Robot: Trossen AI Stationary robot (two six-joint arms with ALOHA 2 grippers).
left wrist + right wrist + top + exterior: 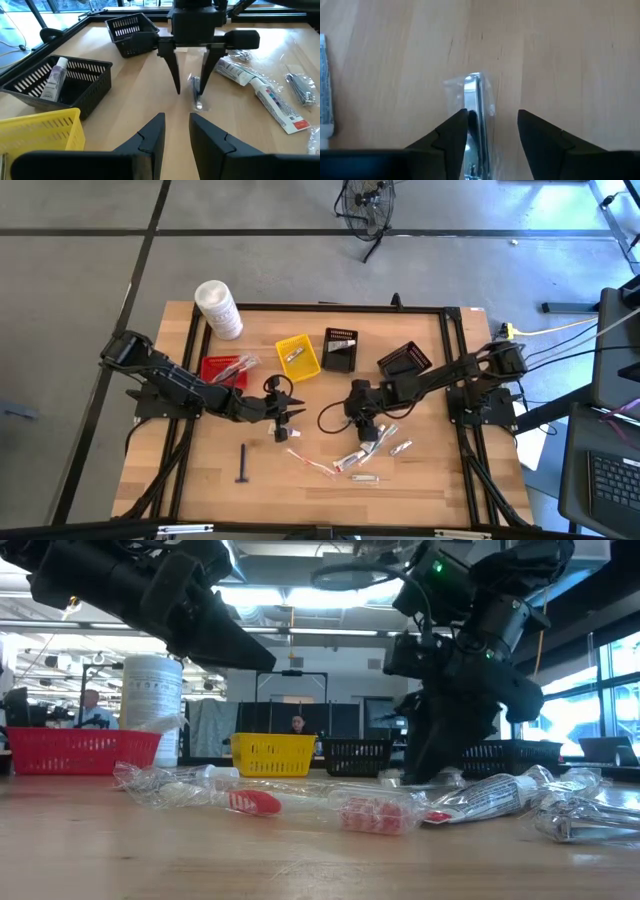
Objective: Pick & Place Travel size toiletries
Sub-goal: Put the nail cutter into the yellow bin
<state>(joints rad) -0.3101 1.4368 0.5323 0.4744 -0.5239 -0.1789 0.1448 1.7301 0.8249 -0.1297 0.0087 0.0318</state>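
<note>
Silvery and slim, a clear-wrapped stick lies flat on the wooden table, between the parted fingers of the right gripper, which points straight down over it without clasping it. Both wrist views show the crinkled wrap. In the left wrist view the stick's long axis runs towards the left gripper, which hovers near, empty, fingers slightly apart. Only the high view shows the black razor lying well apart.

toiletries: wrapped tubes, sticks | scattered flat, table centre | razor: apart
</note>
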